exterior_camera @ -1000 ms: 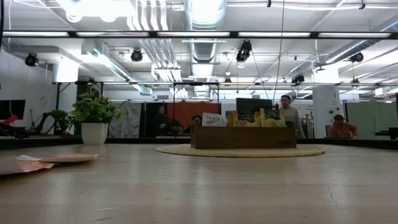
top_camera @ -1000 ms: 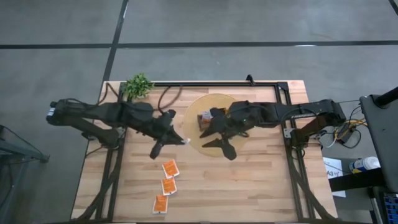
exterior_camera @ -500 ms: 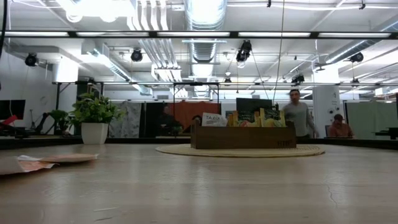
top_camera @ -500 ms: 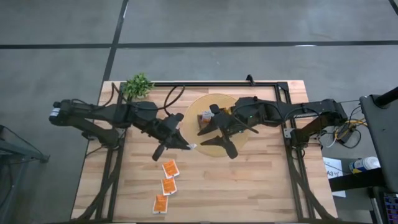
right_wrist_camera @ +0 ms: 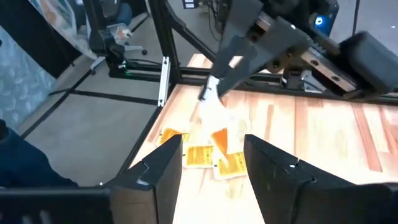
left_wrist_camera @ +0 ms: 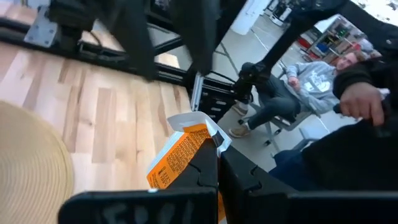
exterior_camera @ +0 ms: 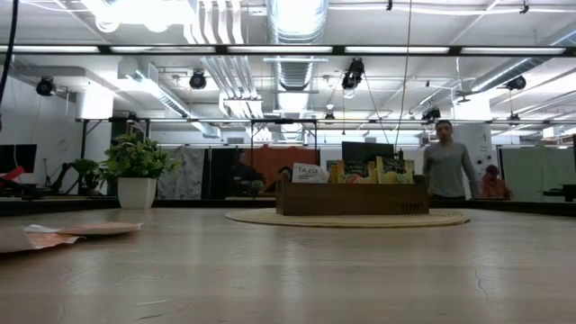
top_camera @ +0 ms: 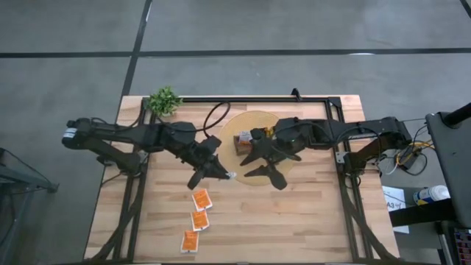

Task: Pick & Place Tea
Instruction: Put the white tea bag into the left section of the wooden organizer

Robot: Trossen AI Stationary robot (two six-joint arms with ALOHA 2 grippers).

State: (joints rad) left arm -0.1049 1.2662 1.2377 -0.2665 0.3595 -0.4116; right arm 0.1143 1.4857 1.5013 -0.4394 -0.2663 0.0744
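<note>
On the pale wooden table [top_camera: 294, 221], seen from above and moving left to right: a small green potted plant [top_camera: 163, 101] stands at the far left corner. The left arm reaches in from the left edge. Its left gripper [top_camera: 224, 174] has its fingers pressed together on a small flat orange-and-white tea sachet [left_wrist_camera: 181, 152], held above the bare wood just left of the round woven straw mat [top_camera: 254, 126]. Over the last second this gripper has moved a little rightward, toward the mat, carrying the sachet with it. It now hangs just behind a row of three orange tea sachets [top_camera: 196, 220] already lying flat on the wood.

That movement suggests the carry is nearly finished and the sachet is about to be handed to the right gripper; the release has not happened yet.

Further right, the brown three-compartment wooden box [exterior_camera: 351, 198] sits on the mat, with more sachets standing in it. The right gripper [top_camera: 259, 161] hovers over the mat beside the box with its fingers apart and nothing between them. It has shifted only slightly.

Beyond the table, a person [exterior_camera: 446, 166] has walked rightward across the room.
</note>
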